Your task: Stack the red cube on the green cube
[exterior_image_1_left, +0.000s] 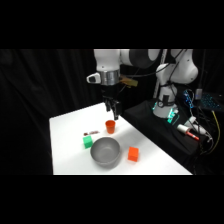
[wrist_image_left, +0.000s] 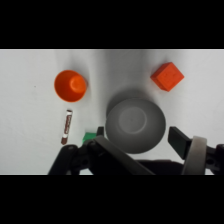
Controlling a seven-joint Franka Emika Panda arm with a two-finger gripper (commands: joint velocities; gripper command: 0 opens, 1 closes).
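No text, label, brand, number or sign is showing legibly in either view. In the side view, the small dark object (exterior_image_1_left: pixel 91 133) lying on the white table (exterior_image_1_left: pixel 65 150) at centre left of the frame is appearing only as a dark streak. In the wrist view, the same object (wrist_image_left: pixel 66 126), at lower left of the frame, is showing a white and brown barrel, and any print on it is too blurred to read. At the right edge of the side view, the equipment (exterior_image_1_left: pixel 192 127) beside the arm's base is displaying coloured patches but no readable characters.
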